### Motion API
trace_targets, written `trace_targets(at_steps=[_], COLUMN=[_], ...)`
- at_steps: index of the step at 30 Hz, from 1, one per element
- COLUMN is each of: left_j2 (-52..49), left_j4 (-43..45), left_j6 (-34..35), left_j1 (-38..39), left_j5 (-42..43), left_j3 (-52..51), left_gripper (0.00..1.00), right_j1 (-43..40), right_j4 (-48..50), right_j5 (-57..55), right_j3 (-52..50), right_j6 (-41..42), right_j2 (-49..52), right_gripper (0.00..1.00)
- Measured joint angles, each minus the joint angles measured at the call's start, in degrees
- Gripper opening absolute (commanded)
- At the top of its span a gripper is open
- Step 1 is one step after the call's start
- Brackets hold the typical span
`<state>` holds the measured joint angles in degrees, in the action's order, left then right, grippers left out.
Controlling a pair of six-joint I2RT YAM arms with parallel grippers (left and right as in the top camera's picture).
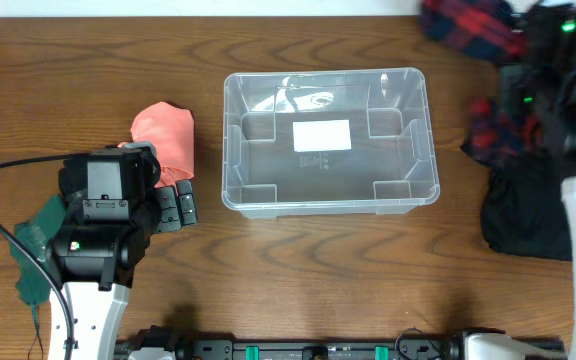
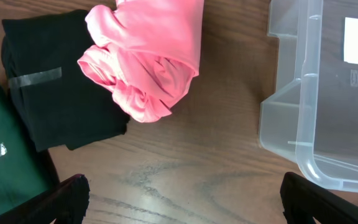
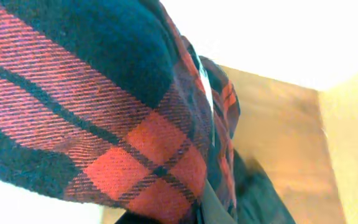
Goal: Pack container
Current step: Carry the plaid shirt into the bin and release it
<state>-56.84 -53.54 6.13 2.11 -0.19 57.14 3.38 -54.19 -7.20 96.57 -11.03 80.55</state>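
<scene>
Nothing is packed in the container [image 1: 268,165] yet. The left gripper [image 2: 182,193] is held open and empty; the right gripper holds the plaid cloth.

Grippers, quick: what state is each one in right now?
Left gripper: jaws open, holding nothing.
Right gripper: holding plaid cloth, which fills its wrist view, jaws hidden.

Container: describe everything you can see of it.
The container is a large rectangular bin of clear plastic with a rounded rim, moulded corner notches and a white label on its base. It stands upright, open-topped and empty, in the middle of the wooden table, long side across the overhead view. Nothing else touches it; the pink cloth lies apart on its left.
</scene>
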Motion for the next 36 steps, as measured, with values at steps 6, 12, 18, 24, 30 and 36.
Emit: trace_targets(at_steps=[6,12,18,24,30,36], left_j2=[0.00,0.00,0.00,0.00,-0.02,-0.02], left_j4=[0.00,0.00,0.02,0.00,0.00,0.00], left_j6=[0.00,0.00,-0.02,0.00,0.00,0.00], left_j1=[0.00,0.00,0.00,0.00,0.00,0.00], left_j5=[0.00,0.00,0.00,0.00,0.00,0.00], left_j3=[0.00,0.00,0.00,0.00,0.00,0.00], left_gripper=[0.98,0.98,0.98,0.98,0.98,0.98], right_j1=[13.75,21.64,27.41,31.26,28.65,13.14], right_j4=[-1.81,-2.82,-2.93,-2.47,-1.51,-0.81], right_j5=[0.44,0.55,1.68,0.98,-7.45,-14.71], right_j3=[0.00,-0.76,-3.06,-3.48,-3.37,-0.72], right_j6=[0.00,0.28,1.33,1.81,4.11,4.87], right_j2=[3.72,14.14,26.18,30.10,22.18,8.11], right_gripper=[0.01,0.01,0.46,0.99,0.99,0.99])
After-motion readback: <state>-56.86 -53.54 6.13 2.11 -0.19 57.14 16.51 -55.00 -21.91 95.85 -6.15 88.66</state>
